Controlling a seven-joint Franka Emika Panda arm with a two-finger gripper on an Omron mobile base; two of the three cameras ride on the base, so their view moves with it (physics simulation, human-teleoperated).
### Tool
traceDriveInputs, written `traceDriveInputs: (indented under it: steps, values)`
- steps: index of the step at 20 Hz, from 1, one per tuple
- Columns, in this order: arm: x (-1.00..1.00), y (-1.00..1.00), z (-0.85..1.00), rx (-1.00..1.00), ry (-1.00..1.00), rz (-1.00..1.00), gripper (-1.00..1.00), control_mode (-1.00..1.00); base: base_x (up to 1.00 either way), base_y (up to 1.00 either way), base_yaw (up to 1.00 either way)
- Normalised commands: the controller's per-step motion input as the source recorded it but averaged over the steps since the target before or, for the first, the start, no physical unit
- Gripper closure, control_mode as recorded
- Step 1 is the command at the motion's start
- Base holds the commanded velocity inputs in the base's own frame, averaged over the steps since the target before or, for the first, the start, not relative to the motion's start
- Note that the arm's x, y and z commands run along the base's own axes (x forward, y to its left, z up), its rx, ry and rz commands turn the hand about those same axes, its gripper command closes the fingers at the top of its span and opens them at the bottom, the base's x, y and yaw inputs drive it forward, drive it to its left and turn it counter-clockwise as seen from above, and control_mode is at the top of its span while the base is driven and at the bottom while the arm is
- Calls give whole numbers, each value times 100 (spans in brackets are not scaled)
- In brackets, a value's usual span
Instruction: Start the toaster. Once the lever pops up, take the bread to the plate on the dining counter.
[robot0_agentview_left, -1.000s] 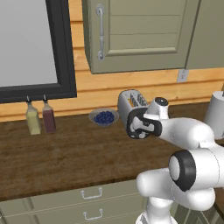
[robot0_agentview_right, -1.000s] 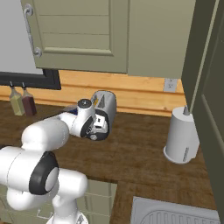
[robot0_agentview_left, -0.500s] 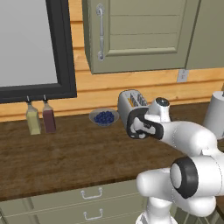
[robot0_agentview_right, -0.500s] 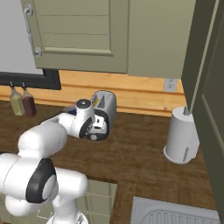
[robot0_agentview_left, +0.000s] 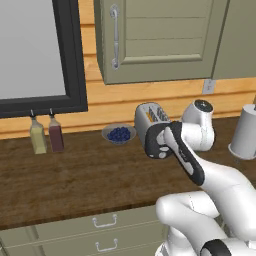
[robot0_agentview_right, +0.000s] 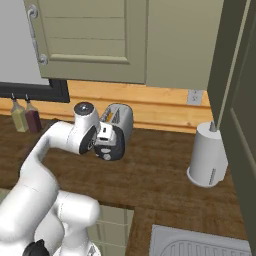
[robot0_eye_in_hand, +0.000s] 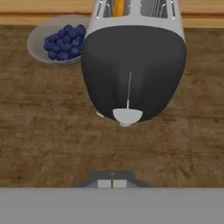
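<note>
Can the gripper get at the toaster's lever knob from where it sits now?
Probably yes: the shut gripper faces the toaster's dark end panel, with bare worktop between it and the pale knob.

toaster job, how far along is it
Early stage. Done: the bread sits in a slot of the toaster. In hand: the shut fingers face the lever, holding nothing. Left: pushing the lever down, then carrying the bread to the plate.
</note>
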Motion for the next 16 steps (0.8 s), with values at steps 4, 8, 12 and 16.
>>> traceDriveInputs:
  steps: [4,8,12,16]
  values:
    - [-20,0,100,-1,-3,1,100,-100,0,0,0]
    - [1,4,71,-6,-6,0,100,-100,0,0,0]
    - [23,14,46,-11,-13,-1,100,-100,0,0,0]
    - [62,17,21,-10,-1,-3,-100,-100,0,0,0]
